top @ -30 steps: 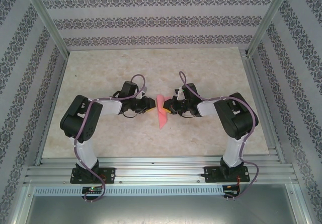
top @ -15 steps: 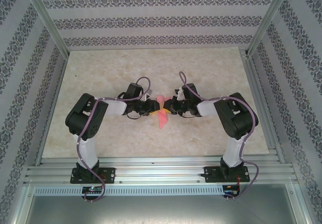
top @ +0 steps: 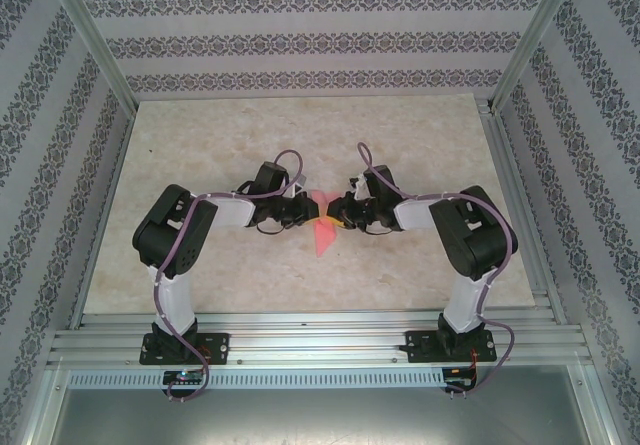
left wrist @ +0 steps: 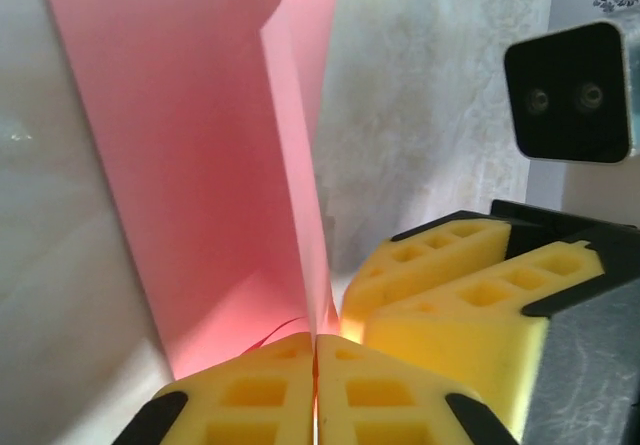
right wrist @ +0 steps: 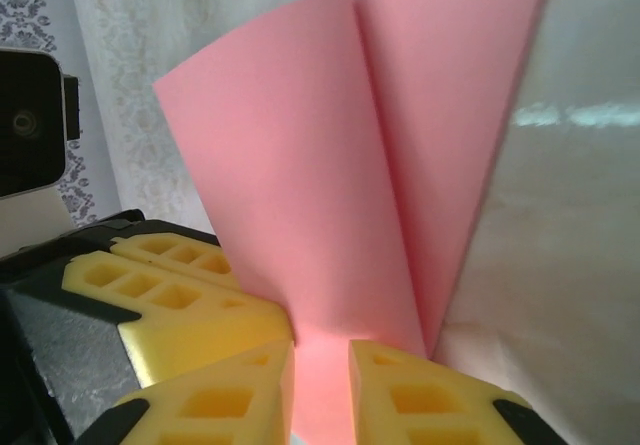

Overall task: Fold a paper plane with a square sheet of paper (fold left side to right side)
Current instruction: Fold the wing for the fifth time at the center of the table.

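Left wrist: left gripper pinches pink paper (folded); right gripper slightly parted.

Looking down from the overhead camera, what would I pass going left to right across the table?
In order: left arm → left gripper → folded pink paper → right gripper → right arm.

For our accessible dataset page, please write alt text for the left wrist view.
A folded pink sheet of paper, over a pale marbled table, is pinched at its near tip by the closed yellow jaws of the left gripper. The right gripper sits alongside.
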